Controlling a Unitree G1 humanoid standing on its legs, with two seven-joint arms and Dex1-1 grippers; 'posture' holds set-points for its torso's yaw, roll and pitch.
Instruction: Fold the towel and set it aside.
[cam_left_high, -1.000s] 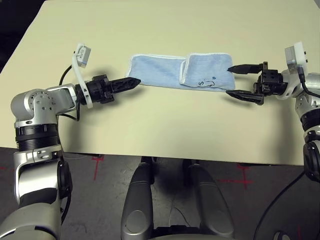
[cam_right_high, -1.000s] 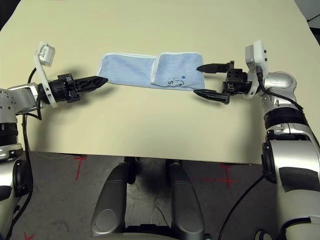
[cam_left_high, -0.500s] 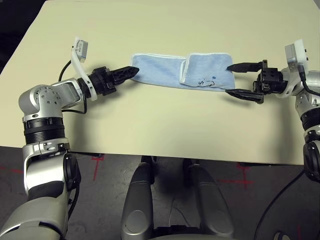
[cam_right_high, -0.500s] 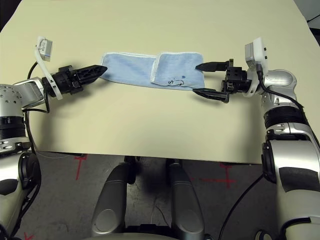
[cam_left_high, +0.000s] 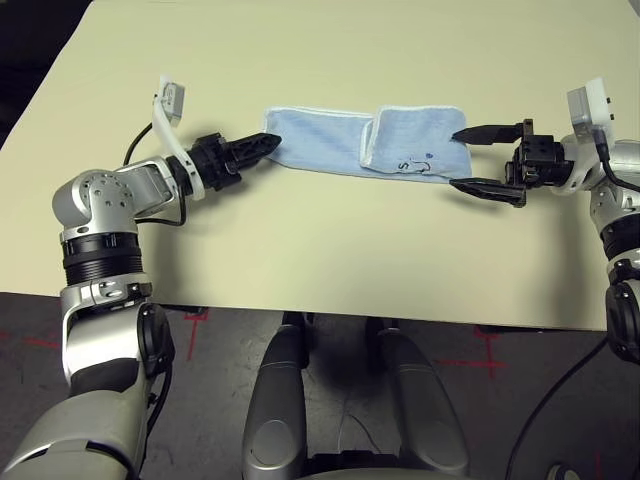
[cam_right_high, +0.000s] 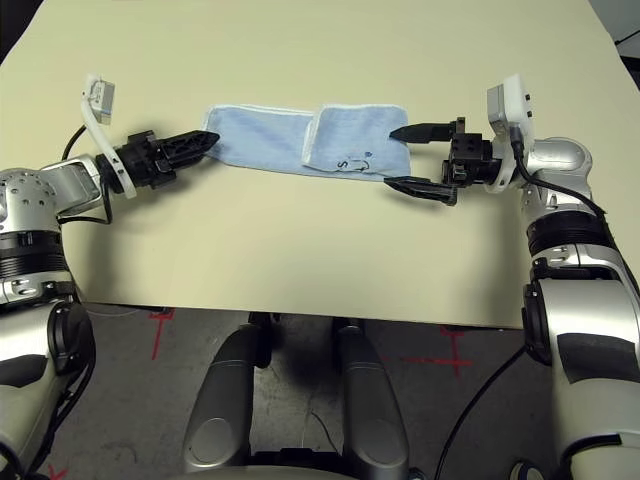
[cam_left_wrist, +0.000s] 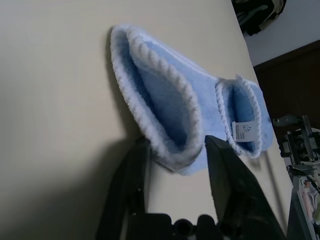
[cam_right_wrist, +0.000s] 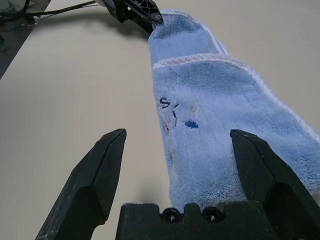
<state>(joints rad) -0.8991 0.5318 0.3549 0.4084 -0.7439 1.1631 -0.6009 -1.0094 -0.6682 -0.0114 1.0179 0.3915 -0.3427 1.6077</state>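
1. L claw (cam_left_high: 268, 141): fingers half-closed around the left end of the towel (cam_left_high: 330, 143). In the left wrist view the two fingers (cam_left_wrist: 227, 175) straddle the folded edge, cloth sits between them, small gaps at each side. Looks like a pinch not yet tight; can't call it a firm hold.
2. R claw (cam_left_high: 462, 159): wide open, holding nothing. The far finger's tip lies over the towel's right end, the other at its near corner. Right wrist view shows the left finger clear of the cloth, the right one over it. Prob. placed so to grab that end next.
3. Towel: flat on the tan worktop (cam_left_high: 320, 240), a long strip running left-right between the two claws. Right part is already doubled over, white edging (cam_left_high: 367, 140) crossing near mid-strip, dark pen marks (cam_right_wrist: 170, 112) on the top layer. White tag (cam_left_wrist: 246, 130) shows in the left wrist view.
4. Why so: both arms come in level from opposite ends, each claw lined up w/ a short edge. Judgement: set-up for lifting one end over the other for the next fold.
5. Progress: partly folded, not yet set aside.
6. Risk: L pinch may take only the top layer, so the fold could slip open on lifting.
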